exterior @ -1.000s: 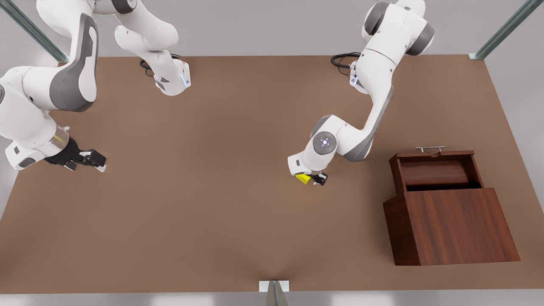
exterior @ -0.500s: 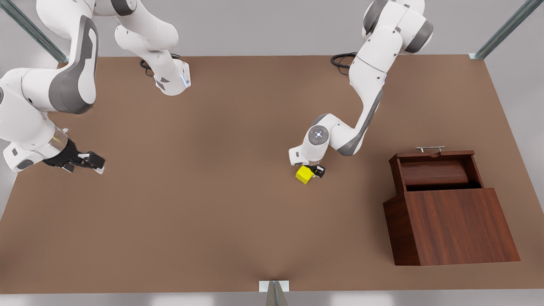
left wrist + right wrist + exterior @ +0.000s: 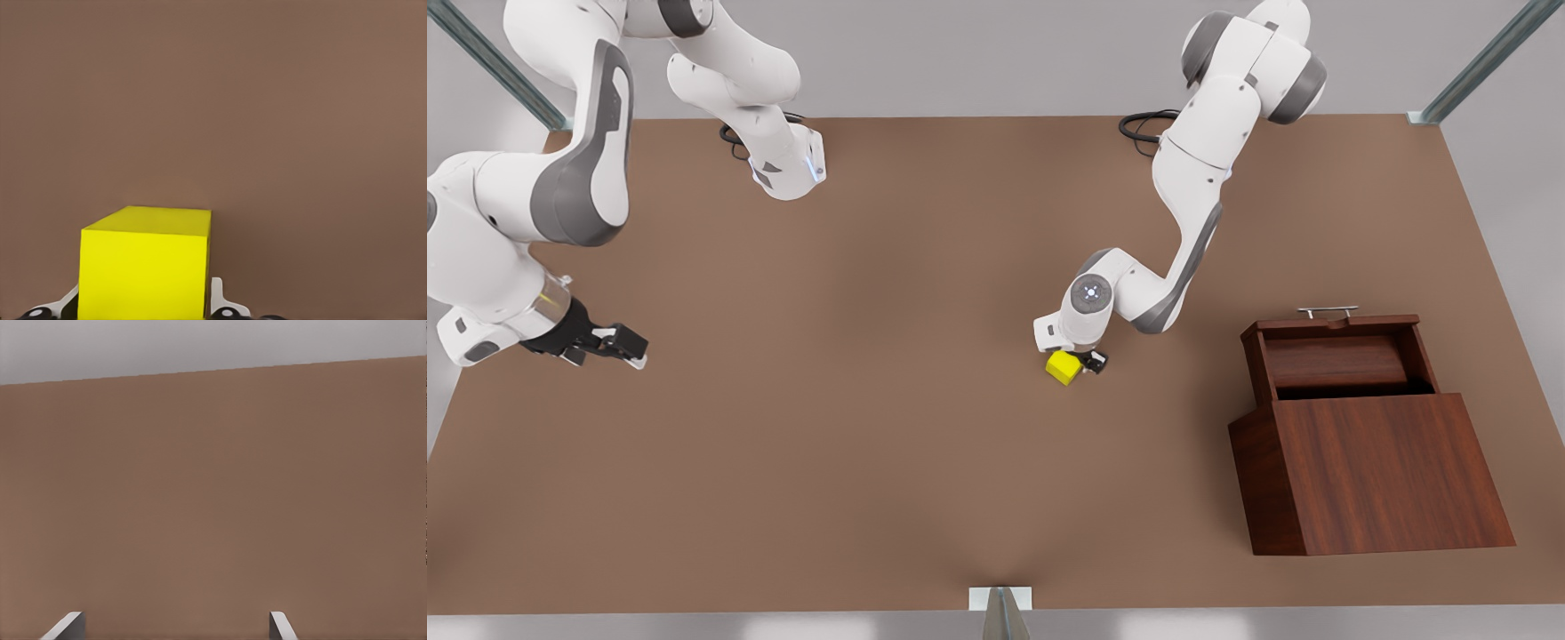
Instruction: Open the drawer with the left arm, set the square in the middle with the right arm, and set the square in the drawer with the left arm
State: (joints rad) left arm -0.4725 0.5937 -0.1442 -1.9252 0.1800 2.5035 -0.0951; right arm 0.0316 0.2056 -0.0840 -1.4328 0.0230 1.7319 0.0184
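- Brown matte tabletop (image 3: 889, 462) spreads across the front view, with the dark wood-grain cabinet (image 3: 1383, 471) on the front view's right and its drawer (image 3: 1338, 356) pulled out, the silver handle (image 3: 1328, 310) on the far side.
- In the same view the yellow square (image 3: 1064, 366) sits near the table's centre, well apart from the drawer, directly under the left gripper (image 3: 1083, 362), which belongs to the arm based on the front view's right.
- The right gripper (image 3: 624, 342) hangs low over the table at the front view's left edge, well apart from the square; that arm waits.
- In the left wrist view the square (image 3: 145, 263) sits between the two pale fingertips (image 3: 219, 300), which flank its sides closely. The fingers look closed on it or nearly so; whether it has left the table I cannot tell.
- In the right wrist view two light fingertips (image 3: 67, 627) stand wide apart with bare tabletop (image 3: 213, 507) between them, so that gripper holds nothing.
- Judged from this layout, the drawer is open and the square already lies in the middle, so the step in hand is the last one: the left arm taking the square for the drawer.
- The next move calls for a firm grip, a lift high enough to clear the drawer's front wall, a carry toward the front view's right, and a release over the open cavity, not the slanted cabinet top.
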